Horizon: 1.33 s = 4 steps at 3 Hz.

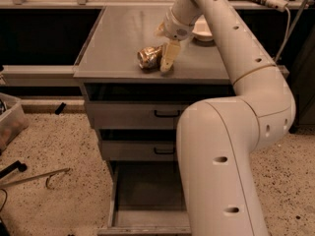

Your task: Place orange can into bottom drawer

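The orange can (149,57), shiny gold and dented, lies on its side on the grey top of the cabinet (118,38), near the front edge. My gripper (164,63) reaches down from the long cream arm and sits right against the can's right side, low over the top. The bottom drawer (147,193) is pulled open at floor level, its flat grey floor bare. The arm's large lower link covers the drawer's right part.
A cream round bowl (203,29) stands on the cabinet top behind the gripper. Two shallower drawers with black handles (166,114) are shut above the open one. A plastic bin (10,122) and a metal hook-shaped rod (34,178) lie on the speckled floor at left.
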Each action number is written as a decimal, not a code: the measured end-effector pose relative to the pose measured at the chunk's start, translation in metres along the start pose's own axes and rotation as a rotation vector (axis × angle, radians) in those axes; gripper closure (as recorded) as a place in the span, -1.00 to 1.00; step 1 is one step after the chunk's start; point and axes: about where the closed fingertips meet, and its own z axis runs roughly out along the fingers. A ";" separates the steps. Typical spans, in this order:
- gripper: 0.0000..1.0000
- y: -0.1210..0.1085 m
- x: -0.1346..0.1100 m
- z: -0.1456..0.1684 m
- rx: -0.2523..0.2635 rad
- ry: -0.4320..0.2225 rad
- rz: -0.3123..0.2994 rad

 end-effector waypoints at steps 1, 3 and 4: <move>-0.16 -0.003 -0.002 0.003 0.006 -0.003 -0.002; 0.77 0.003 -0.005 -0.014 0.026 -0.005 -0.011; 1.00 0.015 -0.008 -0.092 0.182 -0.053 0.000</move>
